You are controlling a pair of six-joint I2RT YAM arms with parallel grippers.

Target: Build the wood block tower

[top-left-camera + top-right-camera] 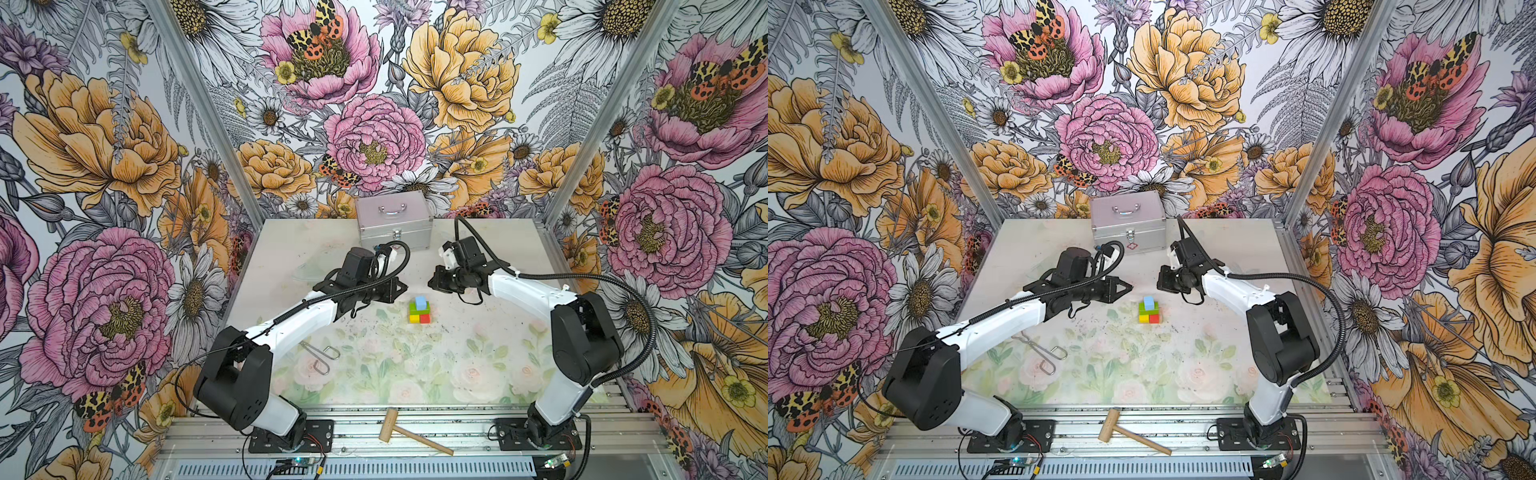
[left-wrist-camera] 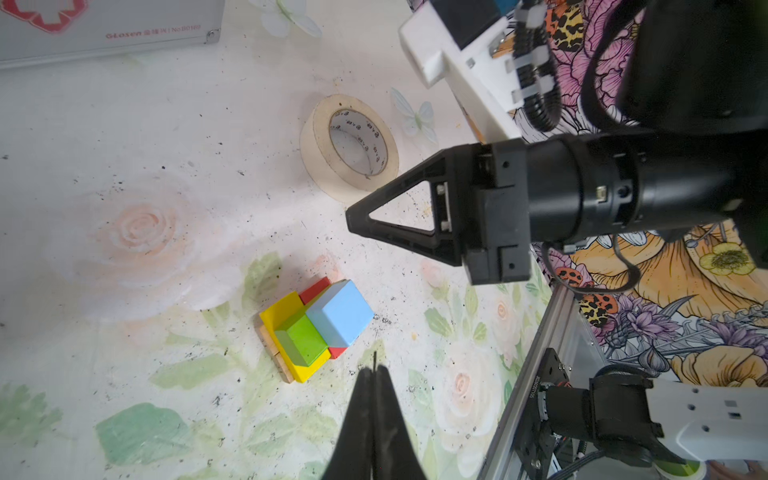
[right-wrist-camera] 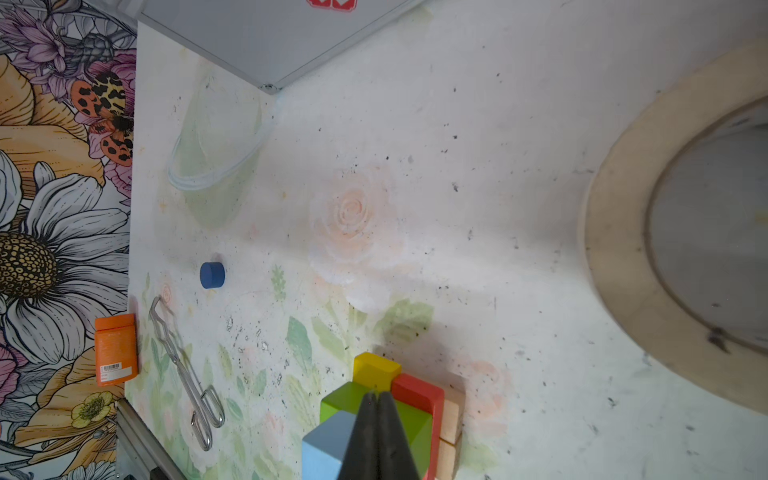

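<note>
Left gripper: my left gripper (image 2: 374,374) has its black tapered jaws pressed together, with nothing between them.
Right gripper: my right gripper (image 3: 377,399) is likewise closed tight and empty; its triangular open-frame finger shows in the left wrist view.
Tower: the small stack of painted wood blocks (image 1: 419,311) stands on the speckled, faded rose-print table (image 1: 478,332), near both grippers.
Base layer: two plain tan bars (image 2: 274,353), unpainted grain, lie side by side.
Second layer: a yellow bar (image 2: 282,309) and a red bar (image 2: 314,289) lie across them.
Upper layers: a green bar (image 2: 301,338) carries a light blue cube (image 2: 340,311), both matte with rounded edges.
Loose piece: a dark blue short cylinder (image 3: 212,275) lies on the table, well apart from the stack.
Case: the ribbed silver metal case (image 1: 392,222) bears a red cross emblem and "GLosen"; the characters that follow are blurred.
Other items: a cream masking-tape roll (image 2: 349,147), wire metal tongs (image 3: 187,370), an orange barcoded container (image 3: 115,349), a plain wooden mallet (image 1: 409,432).
</note>
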